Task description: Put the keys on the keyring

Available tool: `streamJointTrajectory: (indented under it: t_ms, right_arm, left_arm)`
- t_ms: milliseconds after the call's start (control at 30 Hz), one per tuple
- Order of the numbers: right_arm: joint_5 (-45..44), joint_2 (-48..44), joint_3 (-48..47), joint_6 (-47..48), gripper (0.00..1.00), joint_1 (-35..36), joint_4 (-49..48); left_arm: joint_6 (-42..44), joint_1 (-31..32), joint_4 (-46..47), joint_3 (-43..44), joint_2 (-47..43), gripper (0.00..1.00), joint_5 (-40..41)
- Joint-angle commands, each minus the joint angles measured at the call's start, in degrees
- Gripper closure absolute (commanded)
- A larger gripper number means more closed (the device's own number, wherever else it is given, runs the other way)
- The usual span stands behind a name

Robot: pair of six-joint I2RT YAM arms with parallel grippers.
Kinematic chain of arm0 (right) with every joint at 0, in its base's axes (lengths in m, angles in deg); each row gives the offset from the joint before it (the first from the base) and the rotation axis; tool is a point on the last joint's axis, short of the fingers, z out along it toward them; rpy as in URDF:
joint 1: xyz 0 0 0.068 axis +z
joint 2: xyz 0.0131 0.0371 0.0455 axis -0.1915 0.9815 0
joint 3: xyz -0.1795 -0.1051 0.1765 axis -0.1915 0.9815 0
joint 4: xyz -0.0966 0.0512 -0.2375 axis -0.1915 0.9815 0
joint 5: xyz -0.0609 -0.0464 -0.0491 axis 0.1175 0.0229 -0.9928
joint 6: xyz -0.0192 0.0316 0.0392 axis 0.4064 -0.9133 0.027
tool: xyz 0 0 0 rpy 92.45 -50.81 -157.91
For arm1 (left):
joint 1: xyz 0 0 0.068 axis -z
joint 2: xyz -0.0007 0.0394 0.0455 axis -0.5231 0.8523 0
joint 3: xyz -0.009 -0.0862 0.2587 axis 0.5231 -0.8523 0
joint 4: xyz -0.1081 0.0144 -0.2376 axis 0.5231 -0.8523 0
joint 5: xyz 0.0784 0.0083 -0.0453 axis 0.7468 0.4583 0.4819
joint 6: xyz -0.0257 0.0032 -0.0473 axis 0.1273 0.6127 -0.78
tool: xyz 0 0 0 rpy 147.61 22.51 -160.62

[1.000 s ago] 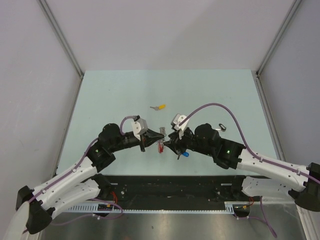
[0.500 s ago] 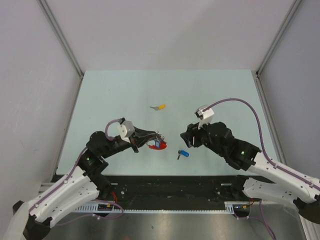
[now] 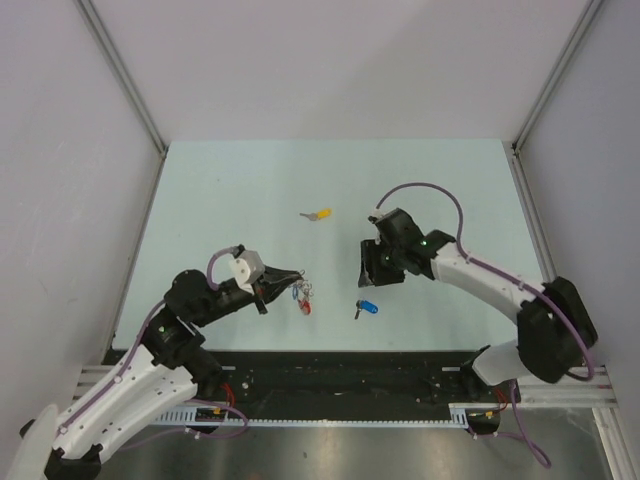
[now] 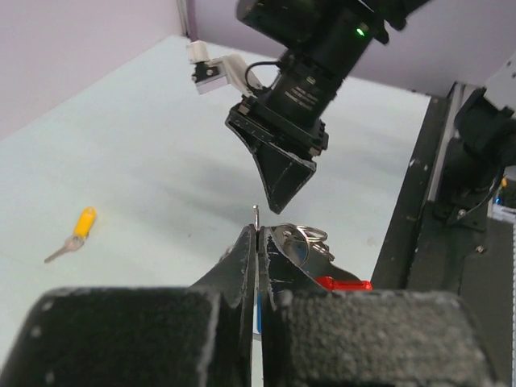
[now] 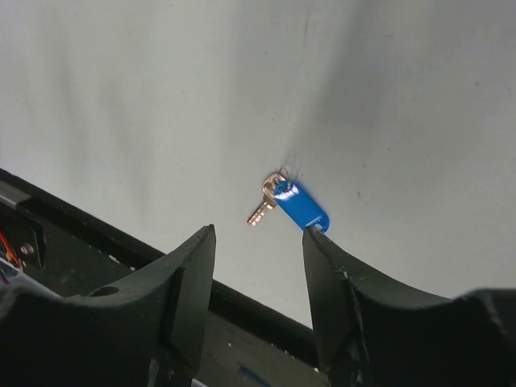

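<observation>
Two keys are seen loose on the table [image 3: 200,200] from overhead: a yellow-capped key [image 3: 320,214] further back and a blue-capped key [image 3: 367,308] near the front edge. The left gripper [image 3: 290,284] is closed on the keyring [image 3: 303,293], which hangs at its tips with a red key cap below, to the left of the blue-capped key and apart from it. The right gripper [image 3: 372,265] is held over the table just behind that key, with nothing in it. From the left wrist, the jaws are shown pressed together on a thin sliver of metal at their tips, the silver keyring [image 4: 300,239] and red cap [image 4: 343,283] bunched just beyond them, while the right gripper [image 4: 278,173] is pointed down close ahead. From the right wrist, the jaws are seen standing apart and empty, with the blue-capped key [image 5: 294,205] flat on the table just past the fingertips [image 5: 197,250]. The step in hand is judged to be the pick-up of that key. A descent with the jaws astride the cap is called for next, then a close on it — the shank left free for threading onto the ring.
</observation>
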Motion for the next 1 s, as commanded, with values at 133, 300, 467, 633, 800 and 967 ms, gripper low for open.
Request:
streamJointTrajectory:
  t_ms: [133,300,467,633,800,967]
  right_arm:
    - [10.9,19.08,-15.74,11.21,0.56,-1.94,14.47]
    - [11.79,27.17,-22.77,15.88,0.59,-2.11,19.58]
    - [11.26,30.78,-25.6,17.72,0.59,-3.6,22.84]
    - [13.01,33.59,-26.22,19.57,0.61,-4.4,23.89]
    - [14.59,35.18,-26.3,20.19,0.64,-4.4,23.63]
    - [16.18,36.32,-26.3,20.45,0.66,-4.57,22.66]
  left_arm:
    - [5.96,-0.41,-5.9,3.59,-2.04,1.0,4.58]
    - [6.76,-0.41,-6.69,3.77,-2.04,1.0,5.02]
    - [6.93,-0.32,-7.57,3.95,-1.78,1.0,4.76]
    - [6.93,-0.5,-7.66,4.03,-1.77,1.0,4.76]
    - [6.84,-0.67,-7.75,4.03,-1.69,1.0,4.58]
    - [6.84,-0.67,-8.01,4.03,-1.6,1.0,4.41]
